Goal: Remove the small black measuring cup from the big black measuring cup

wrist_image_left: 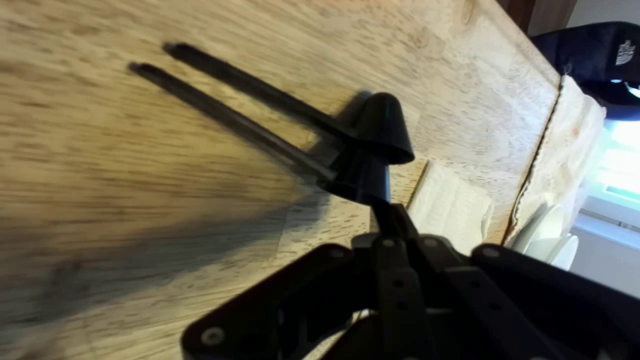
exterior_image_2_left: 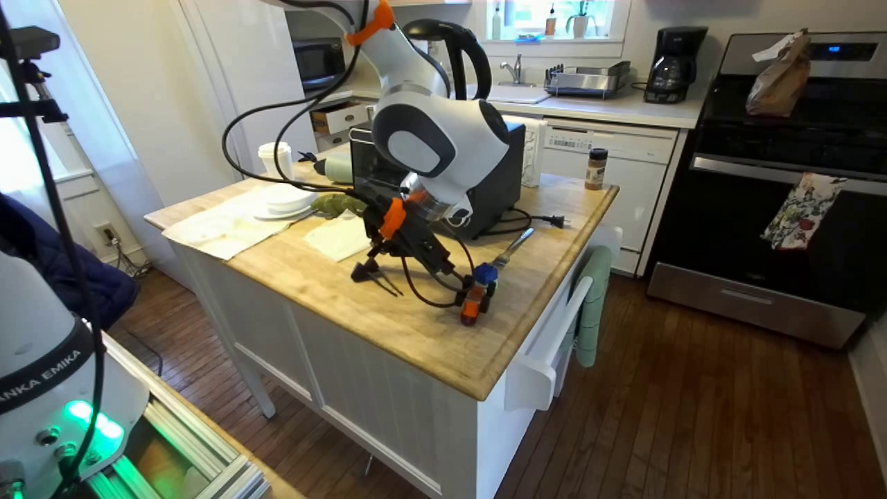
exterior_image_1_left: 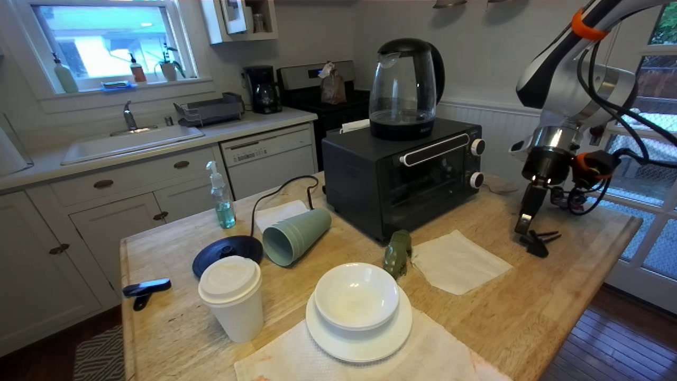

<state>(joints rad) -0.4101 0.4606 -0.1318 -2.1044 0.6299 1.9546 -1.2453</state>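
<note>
Two black measuring cups lie at the table's edge, bowls partly nested, handles pointing the same way. In the wrist view the big black measuring cup [wrist_image_left: 384, 125] is the farther one, its rim overlapping the closed end of the small black measuring cup [wrist_image_left: 361, 172]. In both exterior views the pair is one dark shape [exterior_image_1_left: 537, 246] [exterior_image_2_left: 362, 271]. My gripper [wrist_image_left: 392, 212] has its fingers nearly together at the small cup's rim and looks shut on it; the contact is dark. In the exterior views the gripper [exterior_image_1_left: 523, 225] points down, touching the cups.
A white napkin [exterior_image_1_left: 460, 262] and a green toy [exterior_image_1_left: 396, 255] lie near the cups. The toaster oven [exterior_image_1_left: 402, 174] with a glass kettle [exterior_image_1_left: 404, 90] stands behind. An orange and blue object [exterior_image_2_left: 475, 299] and a fork [exterior_image_2_left: 514, 248] lie toward the table's end.
</note>
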